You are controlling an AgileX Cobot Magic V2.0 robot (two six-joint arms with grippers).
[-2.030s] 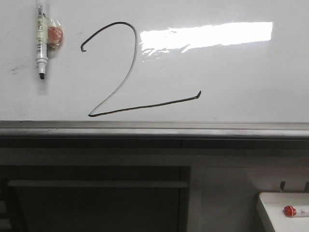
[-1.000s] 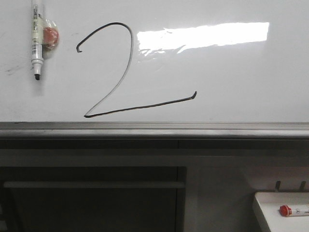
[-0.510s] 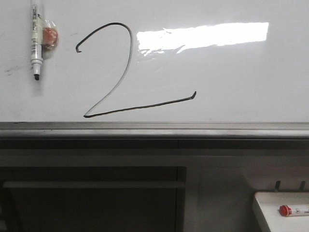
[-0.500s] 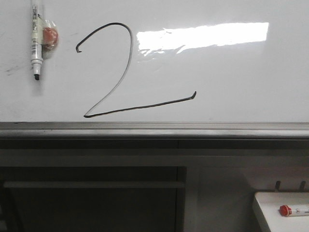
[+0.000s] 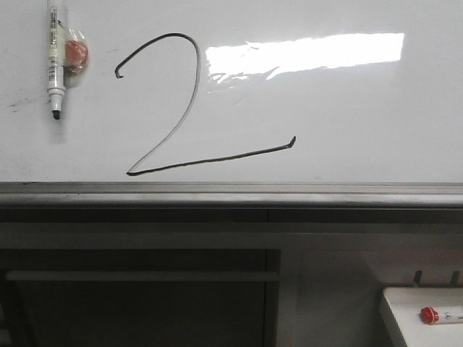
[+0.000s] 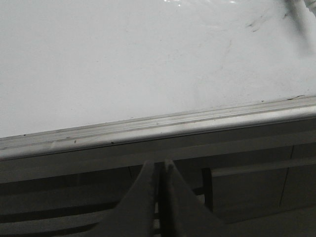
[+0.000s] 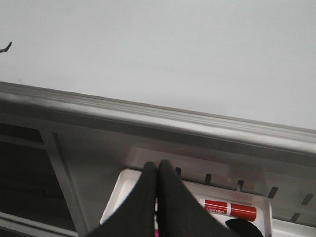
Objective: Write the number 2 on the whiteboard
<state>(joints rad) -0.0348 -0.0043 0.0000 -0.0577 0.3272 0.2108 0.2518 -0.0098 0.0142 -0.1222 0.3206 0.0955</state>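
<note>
A large thin black number 2 (image 5: 217, 159) stands drawn on the glossy whiteboard (image 5: 347, 116), left of the middle in the front view. The hooked end of its base stroke (image 7: 6, 48) also shows in the right wrist view. Neither gripper appears in the front view. In its wrist view my left gripper (image 6: 160, 164) is shut and empty, below the board's grey rail (image 6: 158, 129). My right gripper (image 7: 157, 165) is shut too, hanging over a small white tray (image 7: 123, 190), with no object seen in its grip.
An uncapped marker (image 5: 54, 61) with an orange blob (image 5: 75, 52) beside it hangs tip-down on the board's upper left. The tray (image 5: 405, 303) at lower right holds a red-capped marker (image 5: 430, 315). Dark shelving lies under the grey rail (image 5: 231, 194).
Since two seconds ago the 2 and the hanging marker have slid slightly left in the front picture. Over the last half second almost nothing has shifted.
</note>
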